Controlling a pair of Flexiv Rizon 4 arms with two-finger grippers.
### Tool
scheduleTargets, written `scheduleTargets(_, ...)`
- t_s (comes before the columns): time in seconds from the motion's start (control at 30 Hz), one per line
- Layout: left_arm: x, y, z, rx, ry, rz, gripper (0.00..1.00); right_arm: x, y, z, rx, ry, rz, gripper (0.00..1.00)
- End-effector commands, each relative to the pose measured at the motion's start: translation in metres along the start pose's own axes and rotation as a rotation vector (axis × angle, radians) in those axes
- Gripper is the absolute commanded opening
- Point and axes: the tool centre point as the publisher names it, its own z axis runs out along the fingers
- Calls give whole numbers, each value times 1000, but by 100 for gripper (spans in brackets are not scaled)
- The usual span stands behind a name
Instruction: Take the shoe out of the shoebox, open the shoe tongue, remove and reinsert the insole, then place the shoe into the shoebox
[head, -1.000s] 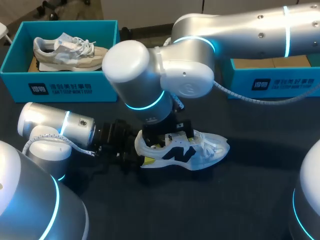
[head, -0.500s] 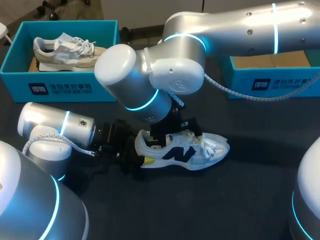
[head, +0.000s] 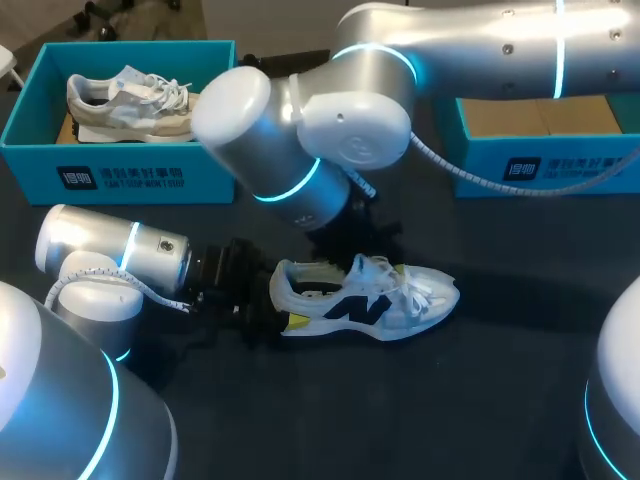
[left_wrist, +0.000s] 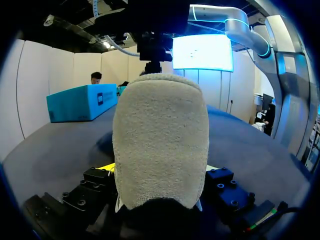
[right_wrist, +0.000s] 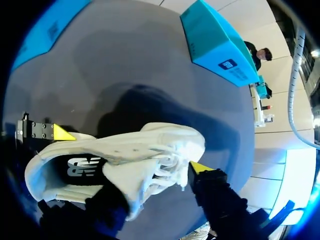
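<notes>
A white shoe (head: 365, 300) with a black logo stands upright on the dark table (head: 450, 400), toe to the right. My left gripper (head: 268, 312) comes in low from the left and is shut on the shoe's heel (left_wrist: 160, 140), which fills the left wrist view between the black fingers (left_wrist: 95, 182). My right gripper (head: 372, 232) hangs just above and behind the shoe's tongue and is open. In the right wrist view the shoe (right_wrist: 135, 155) lies under the right gripper (right_wrist: 157, 182), whose one yellow fingertip (right_wrist: 200, 167) is beside the laces. The insole is visible.
A teal shoebox (head: 130, 170) at the back left holds another pale shoe (head: 130, 100). A second teal box (head: 545, 160) stands at the back right. My right arm's big elbow (head: 290, 140) hangs over the middle of the table.
My right gripper has lifted off the shoe's opening and drawn back and up, its fingers coming closer together. The shoe and my left gripper have stayed put.
</notes>
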Motion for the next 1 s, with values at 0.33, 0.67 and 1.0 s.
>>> scheduleTargets(0.33, 0, 3, 3, -1, 0, 0, 0, -29, 4, 4, 0, 11, 173, 27)
scheduleTargets(0.67, 0, 3, 3, -1, 0, 0, 0, -47, 11, 19, -1, 12, 163, 1)
scheduleTargets(1.0, 0, 3, 3, -1, 0, 0, 0, -60, 8, 45, 22, 18, 165, 30)
